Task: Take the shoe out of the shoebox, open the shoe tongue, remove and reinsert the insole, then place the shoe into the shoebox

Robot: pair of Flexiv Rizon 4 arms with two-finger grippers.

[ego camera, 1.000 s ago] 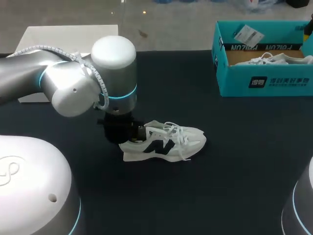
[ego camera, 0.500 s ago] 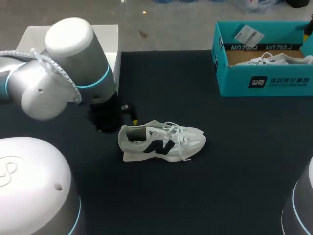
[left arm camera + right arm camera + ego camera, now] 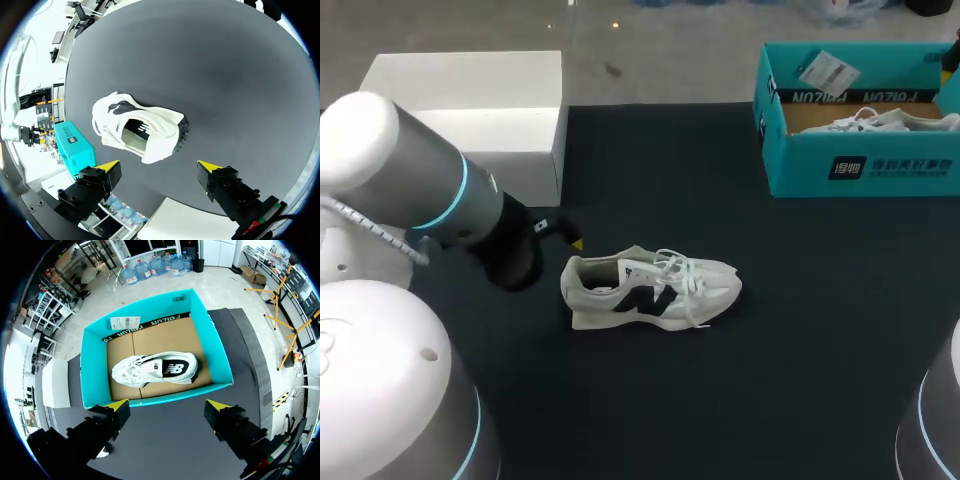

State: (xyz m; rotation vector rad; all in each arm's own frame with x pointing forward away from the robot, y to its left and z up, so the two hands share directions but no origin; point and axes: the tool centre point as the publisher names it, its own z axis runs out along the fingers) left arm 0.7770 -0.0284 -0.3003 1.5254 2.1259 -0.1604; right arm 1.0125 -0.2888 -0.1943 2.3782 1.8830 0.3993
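Left gripper (image 3: 159,166): my jaws stand wide apart with nothing in them, just off the heel of the shoe (image 3: 650,290).

Shoe: upright on its sole on the table (image 3: 800,300), toe pointing right, laces loose, well apart from the box (image 3: 860,165).

Judgement: the shoe is light. Its upper is soft and will crumple under a pinch, while the sole and heel collar are stiffer. I would take hold at the heel collar or across the midsole. The laces may snag. I can see only part of the insole; it is probably thin and floppy.

Box: holds a second shoe (image 3: 155,368).

Right gripper (image 3: 167,407): jaws wide, empty, above the box's near wall.
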